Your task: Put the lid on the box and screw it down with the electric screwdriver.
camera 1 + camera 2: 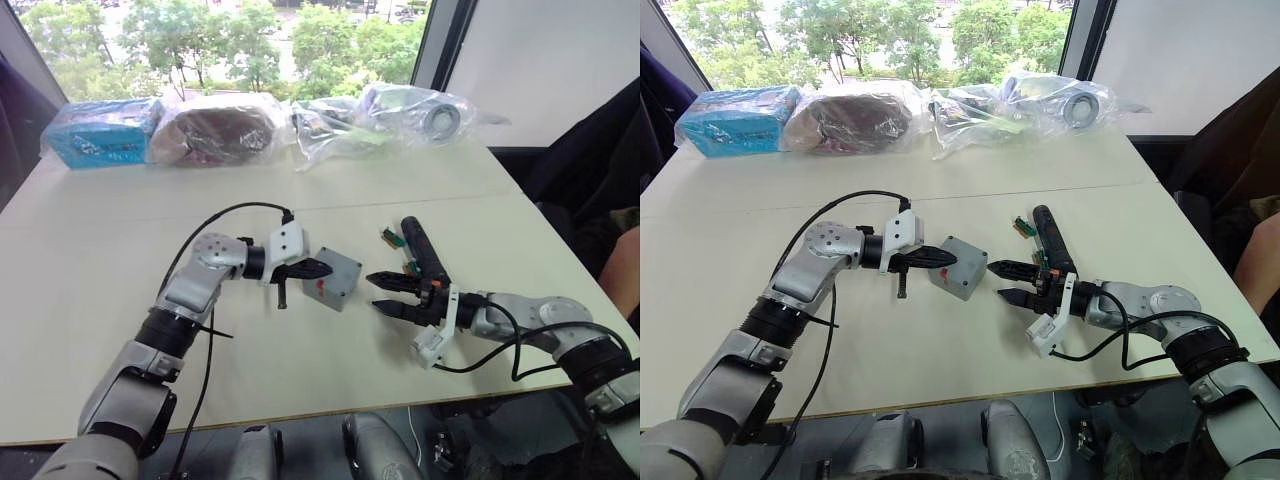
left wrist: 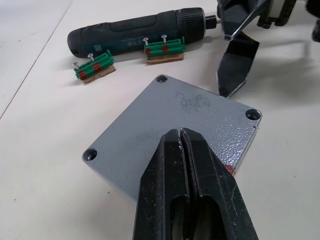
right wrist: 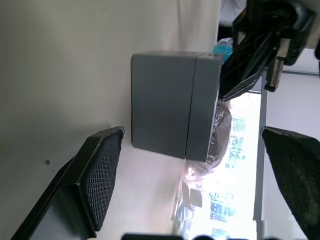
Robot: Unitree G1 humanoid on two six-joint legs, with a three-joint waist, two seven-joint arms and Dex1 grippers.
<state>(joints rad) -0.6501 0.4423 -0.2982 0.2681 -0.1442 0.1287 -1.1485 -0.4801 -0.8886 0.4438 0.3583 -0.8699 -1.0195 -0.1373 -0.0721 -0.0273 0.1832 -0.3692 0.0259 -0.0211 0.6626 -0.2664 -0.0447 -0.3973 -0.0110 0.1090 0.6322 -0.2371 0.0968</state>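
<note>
Resting on lid [image 2: 175,125], left end effector [image 2: 181,137] closed

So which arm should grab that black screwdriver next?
Probably the right: its open claw sits just beside the electric screwdriver, while the left claw is shut, resting on the lid.

The lid [image 2: 175,125] is speckled grey, on a grey box [image 3: 160,112] bearing a small red mark. Beyond the box, the electric screwdriver [image 2: 135,35] is dark teal-black; beside it lie green-and-red pieces [image 2: 94,66] on brown bases.
</note>
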